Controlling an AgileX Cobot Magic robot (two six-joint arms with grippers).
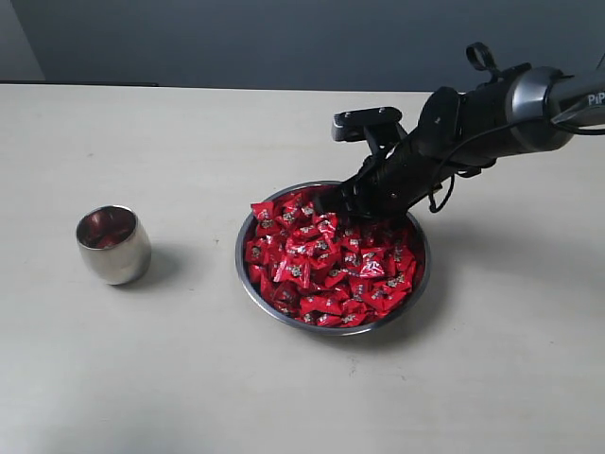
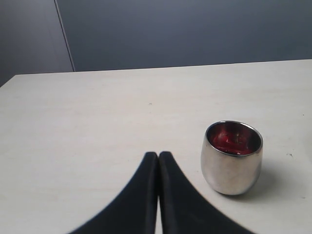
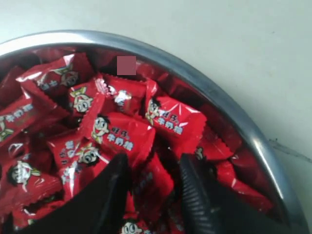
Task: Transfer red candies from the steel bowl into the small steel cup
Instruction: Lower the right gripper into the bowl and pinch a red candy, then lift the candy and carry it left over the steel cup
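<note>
The steel bowl [image 1: 244, 274] sits at the table's middle, heaped with red candies [image 1: 331, 265]. My right gripper [image 1: 329, 201] is dipped into the far side of the heap. In the right wrist view the right gripper [image 3: 155, 163] is open, its fingers [image 3: 117, 170] pushed into the red candies [image 3: 117, 131] on either side of one candy [image 3: 157, 183], close to the steel bowl's rim [image 3: 209, 87]. The small steel cup [image 1: 112, 244] stands upright at the left with red showing inside. My left gripper [image 2: 158, 156] is shut and empty, a short way from the small steel cup [image 2: 232, 157].
The pale tabletop [image 1: 189, 142] stretches around the bowl and the cup. A dark wall [image 1: 284, 38] runs behind its far edge. The right arm [image 1: 492, 118] reaches in from the right above the table.
</note>
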